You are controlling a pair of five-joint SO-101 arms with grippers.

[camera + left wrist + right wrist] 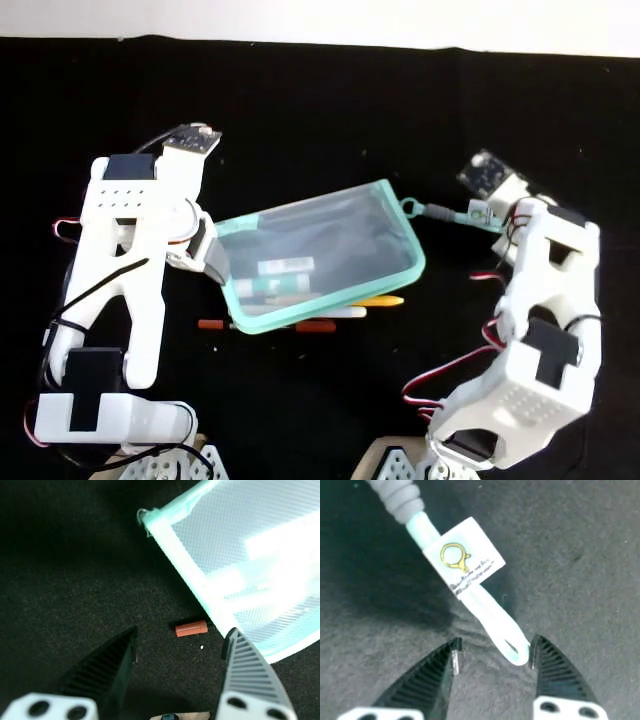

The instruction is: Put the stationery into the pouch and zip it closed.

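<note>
The mint mesh pouch [320,255] lies flat mid-table with white stationery [285,266] showing inside it. Poking out from under its near edge are a yellow pen [385,300], a red pen [315,326] and an orange-red pen [210,324]. My left gripper [182,645] hovers open over the cloth by the pouch's left corner [155,520], with a red pen end [191,628] between its fingers. My right gripper [494,652] is open around the looped end of the pouch's strap [512,647], which carries a white tag [464,560]. In the high view the strap [450,212] runs right from the pouch's far corner.
Black cloth [320,110] covers the table. Both arm bases stand at the near edge, left [110,420] and right [500,420]. Open cloth lies behind the pouch.
</note>
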